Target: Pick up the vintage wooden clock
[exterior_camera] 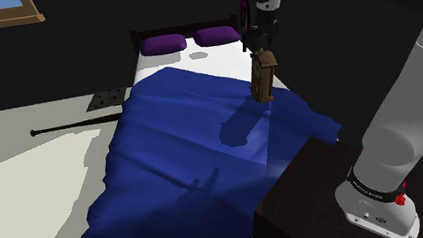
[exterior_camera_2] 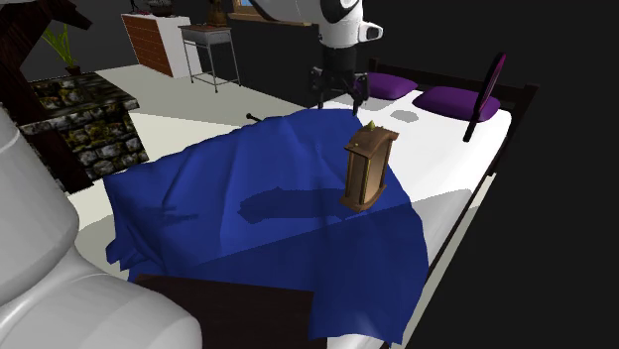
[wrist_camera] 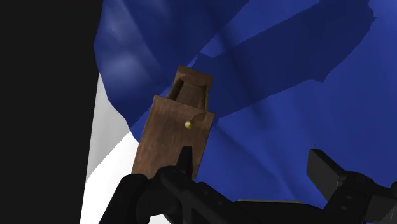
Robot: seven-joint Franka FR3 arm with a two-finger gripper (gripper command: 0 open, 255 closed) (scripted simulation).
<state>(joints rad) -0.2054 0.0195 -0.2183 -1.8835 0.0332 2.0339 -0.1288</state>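
Note:
A brown wooden clock (exterior_camera: 264, 77) with a small gold knob on top stands upright on the blue blanket (exterior_camera: 180, 153), near the bed's edge on the shoulder view's right. From the second exterior view the clock (exterior_camera_2: 366, 171) is a tall narrow case. My black gripper (exterior_camera: 258, 46) hovers just above its top and a little toward the pillows (exterior_camera_2: 338, 96). In the wrist view the fingers are open and hold nothing. The clock (wrist_camera: 173, 130) lies next to one finger (wrist_camera: 185, 160), outside the gap of the gripper (wrist_camera: 254, 164).
Two purple pillows (exterior_camera: 164, 43) lie on the white sheet (exterior_camera_2: 446, 159) by the dark headboard. A dark brown box (exterior_camera: 309, 203) carries the arm's base. A stone fireplace (exterior_camera_2: 74, 119), a metal side table (exterior_camera_2: 208, 50) and a dresser (exterior_camera_2: 154, 40) stand beyond the bed. A long rod (exterior_camera: 73, 126) lies on the floor.

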